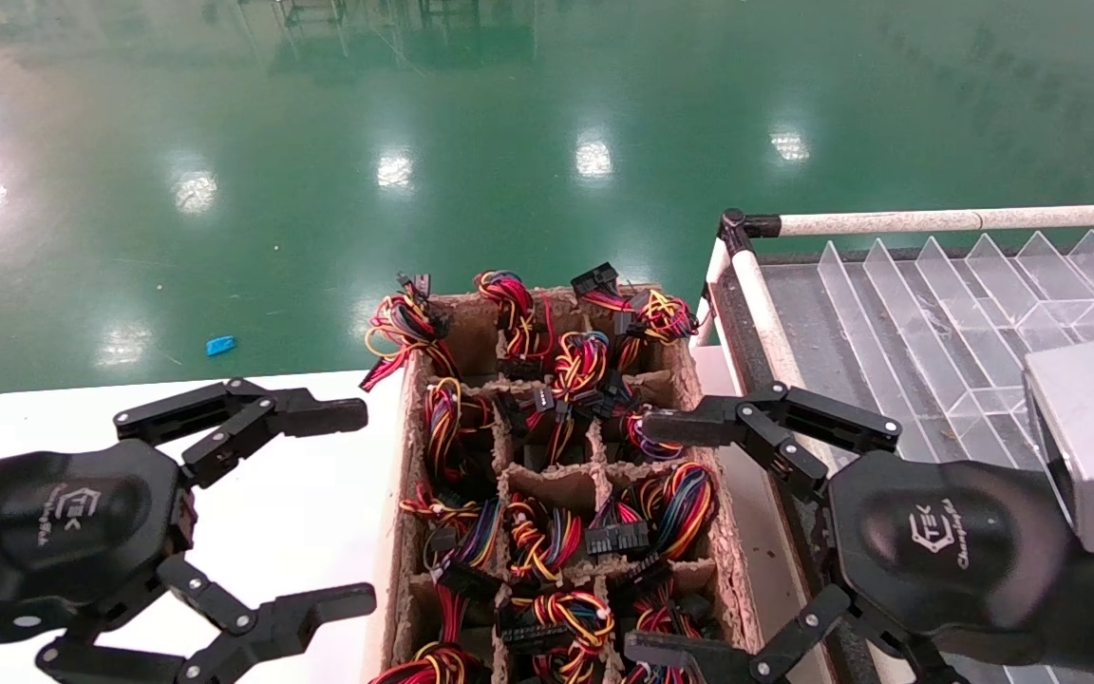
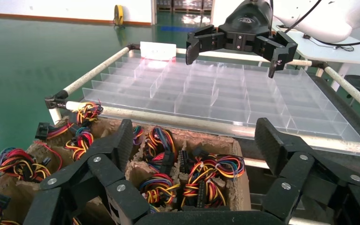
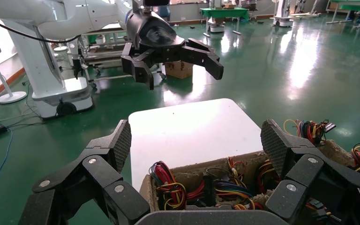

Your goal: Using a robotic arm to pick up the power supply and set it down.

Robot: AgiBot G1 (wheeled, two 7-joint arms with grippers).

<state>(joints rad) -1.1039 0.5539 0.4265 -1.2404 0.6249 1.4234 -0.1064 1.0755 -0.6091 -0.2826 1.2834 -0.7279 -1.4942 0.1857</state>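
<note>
Several power supplies sit in the cells of a brown pulp tray [image 1: 547, 482]. Only their red, yellow, orange, blue, purple and black wire bundles [image 1: 675, 503] and black plugs show; the grey bodies are hidden. My left gripper [image 1: 367, 506] hovers open over the white table, just left of the tray, holding nothing. My right gripper [image 1: 637, 537] hangs open at the tray's right edge, also with nothing in it. In the left wrist view the left gripper [image 2: 194, 136] frames the wire bundles [image 2: 206, 176]. The right wrist view has the right gripper [image 3: 197, 136] above the tray's near cells [image 3: 168, 185].
A clear acrylic divider rack [image 1: 936, 313] with white tube rails [image 1: 936, 221] stands right of the tray. The white table [image 1: 300, 494] lies to the tray's left. Green floor stretches beyond, with a small blue scrap [image 1: 220, 345] on it.
</note>
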